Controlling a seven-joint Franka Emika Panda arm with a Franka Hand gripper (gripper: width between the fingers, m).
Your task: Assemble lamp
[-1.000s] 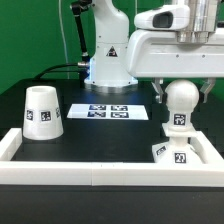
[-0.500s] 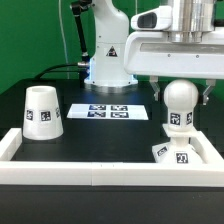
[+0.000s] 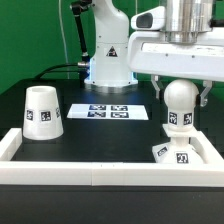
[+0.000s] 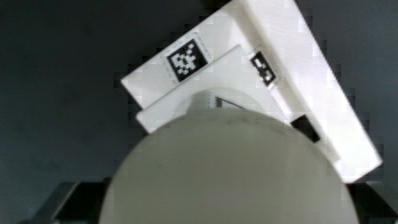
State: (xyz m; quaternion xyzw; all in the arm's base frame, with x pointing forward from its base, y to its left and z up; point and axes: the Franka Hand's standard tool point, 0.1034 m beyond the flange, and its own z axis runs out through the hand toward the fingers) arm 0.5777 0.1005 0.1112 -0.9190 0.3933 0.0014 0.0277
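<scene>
Exterior view: pincer (image 3: 181, 95) straddling the bulb (image 3: 178, 104), one finger at three o'clock of the ball and one at nine. Clamped, not slack. Bulb upright at twelve o'clock of the tagged base (image 3: 180, 153), inside the rail frame (image 3: 100, 172). Shade (image 3: 42, 112) well apart at nine o'clock, beyond the marker board (image 3: 110, 111).

Wrist view: bulb (image 4: 222, 165) filling the foreground, base (image 4: 222, 60) behind it.

To seat it well: keep the stem plumb, twist gently, no side push.

Wrist view: bulb (image 4: 222, 165) blurred, cut by edge, hides part of base (image 4: 214, 70). Tool (image 3: 181, 98) in contact with bulb.
</scene>
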